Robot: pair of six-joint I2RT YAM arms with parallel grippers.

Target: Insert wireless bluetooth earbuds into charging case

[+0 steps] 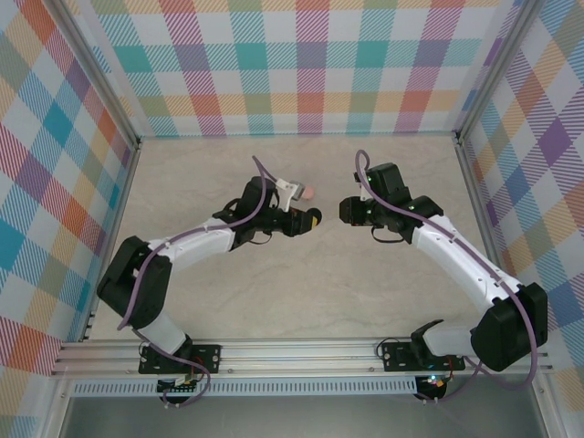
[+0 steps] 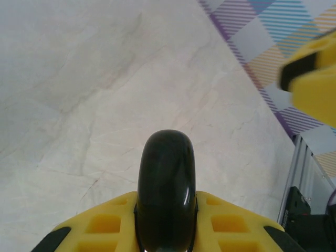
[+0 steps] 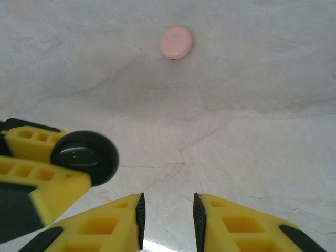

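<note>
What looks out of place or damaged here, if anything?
Nothing stands out: the left fingers hold a black round case squarely, and a pink oval case lies flat on the marbled table, intact.

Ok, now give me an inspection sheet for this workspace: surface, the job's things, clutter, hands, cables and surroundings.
Surface: pale marbled tabletop, flat.
Job's things: glossy black case, gripped in the left hand; pink case lying on the tabletop beyond both hands, apparently closed.
Clutter: nothing seen.
Hands: left hand shut on the black case; right hand open, fingers slightly apart with nothing between them, facing the left hand.
Cables: left purple cable and right purple cable each run along their arm and loop near the wrist.
Surroundings: pastel checked walls on three sides; metal rail along the near edge.
</note>
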